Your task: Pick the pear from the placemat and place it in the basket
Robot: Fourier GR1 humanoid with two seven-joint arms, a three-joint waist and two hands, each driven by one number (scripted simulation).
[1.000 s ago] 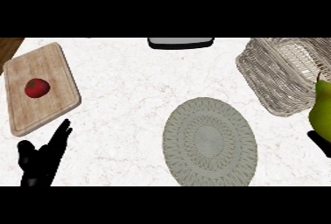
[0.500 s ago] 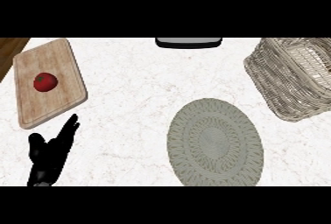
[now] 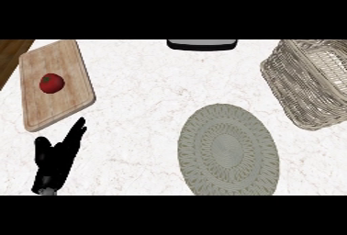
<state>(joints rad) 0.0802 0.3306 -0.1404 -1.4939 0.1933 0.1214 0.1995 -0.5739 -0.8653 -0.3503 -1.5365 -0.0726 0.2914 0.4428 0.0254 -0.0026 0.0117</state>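
- Pear: not visible anywhere in head view; placemat bare on top, can't tell where the fruit is.
- Placemat: round, woven, grey-green, lies flat on marble counter, lower centre-right; its lower edge reaches the view's bottom.
- Basket: pale wicker, at right edge, upper right of placemat, near it but apart; part cut off by the edge. What shows of its inside is only weave.
- Left hand: black, lower left, fingers straight and pointing up-right, thumb out to the side; relaxed, holding nothing. Sits on/over bare counter just below the board's lower corner, not touching it.
- Right hand: not in shot, so no state to give.
- Cutting board: light wood, upper left, slightly tilted in plan, flat on counter.
- Tomato: red w/ small green top, on the board, left of its middle.
- Pale grey object w/ black rim: at top edge, centre; mostly cut off, can't ID.
- Brown wood strip: top-left corner, beyond counter edge.
- Btwn placemat and basket: only bare marble, nothing stands in the way.
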